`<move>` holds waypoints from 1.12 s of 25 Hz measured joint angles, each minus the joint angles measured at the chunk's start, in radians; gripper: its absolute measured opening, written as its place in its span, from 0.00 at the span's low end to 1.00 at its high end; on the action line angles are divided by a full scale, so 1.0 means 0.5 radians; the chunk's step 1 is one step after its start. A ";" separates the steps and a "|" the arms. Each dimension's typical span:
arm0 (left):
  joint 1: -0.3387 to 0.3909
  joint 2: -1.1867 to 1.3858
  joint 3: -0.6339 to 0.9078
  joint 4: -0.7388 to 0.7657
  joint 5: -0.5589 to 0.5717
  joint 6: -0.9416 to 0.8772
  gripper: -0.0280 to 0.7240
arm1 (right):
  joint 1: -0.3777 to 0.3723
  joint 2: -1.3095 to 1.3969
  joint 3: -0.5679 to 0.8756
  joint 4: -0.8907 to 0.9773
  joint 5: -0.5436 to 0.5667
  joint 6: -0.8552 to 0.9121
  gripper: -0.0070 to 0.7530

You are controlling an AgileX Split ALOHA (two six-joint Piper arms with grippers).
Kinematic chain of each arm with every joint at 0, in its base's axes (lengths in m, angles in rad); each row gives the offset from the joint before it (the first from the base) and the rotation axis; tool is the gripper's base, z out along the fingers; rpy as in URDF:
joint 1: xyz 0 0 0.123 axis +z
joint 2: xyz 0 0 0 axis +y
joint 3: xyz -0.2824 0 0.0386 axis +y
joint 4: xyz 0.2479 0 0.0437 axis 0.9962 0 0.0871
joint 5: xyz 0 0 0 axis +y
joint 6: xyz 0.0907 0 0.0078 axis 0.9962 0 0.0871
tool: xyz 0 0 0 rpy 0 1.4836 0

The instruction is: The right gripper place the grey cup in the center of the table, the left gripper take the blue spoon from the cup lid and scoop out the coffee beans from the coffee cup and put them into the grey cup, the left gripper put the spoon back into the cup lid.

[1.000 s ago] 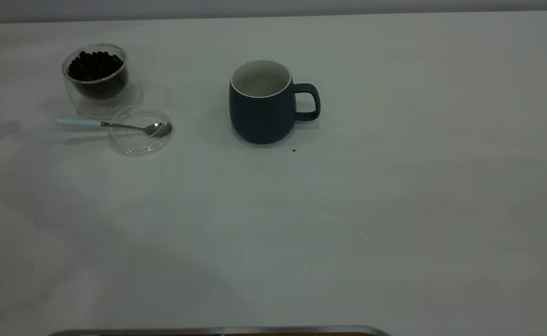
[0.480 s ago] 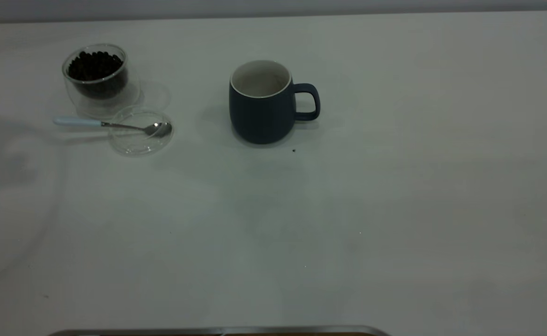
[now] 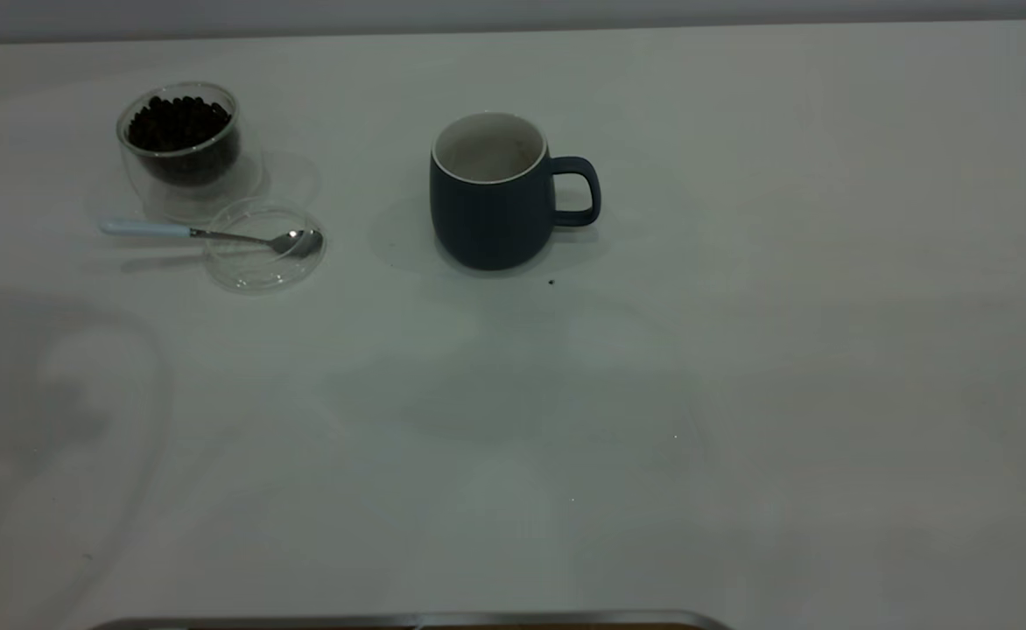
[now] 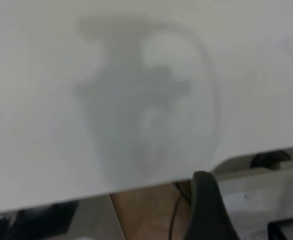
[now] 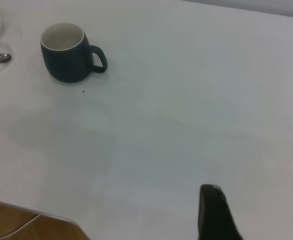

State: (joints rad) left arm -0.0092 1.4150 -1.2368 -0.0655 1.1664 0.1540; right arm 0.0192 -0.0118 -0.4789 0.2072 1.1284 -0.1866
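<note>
Currently neither arm shows in the exterior view. Grey cup (image 3: 495,197) stands upright near the middle of the counter (image 3: 741,394), toward the far side, handle pointing right; nothing visible on its pale inside. A dark speck (image 3: 551,282) lies on the counter just on the cup's near side. Coffee cup (image 3: 180,144), clear glass with dark beans inside, sits at far left. Cup lid (image 3: 263,247) lies flat just on its near-right side; blue spoon (image 3: 207,233) has its bowl resting in the lid and its handle sticking out left over the counter. Left gripper (image 4: 206,210): one dark finger visible over the counter's near edge, well apart from everything; spread or pressed together, cannot tell. Right gripper (image 5: 254,215): fingers spread, nothing between them, over bare counter on the near-right side, well apart from the grey cup.
</note>
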 joint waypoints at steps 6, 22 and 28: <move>-0.146 -0.402 0.270 -0.002 0.000 -0.041 0.78 | 0.000 0.000 0.000 0.000 0.000 0.000 0.60; -0.200 -1.773 1.134 0.004 -0.010 -0.085 0.78 | 0.000 0.000 0.000 0.000 0.000 0.000 0.60; -0.200 -2.188 1.465 0.006 -0.047 -0.088 0.78 | 0.000 0.000 0.000 0.000 0.000 0.000 0.60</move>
State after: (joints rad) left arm -0.1091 0.3208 -0.5043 -0.0626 1.1429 0.1099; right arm 0.0192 -0.0118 -0.4789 0.2072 1.1284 -0.1866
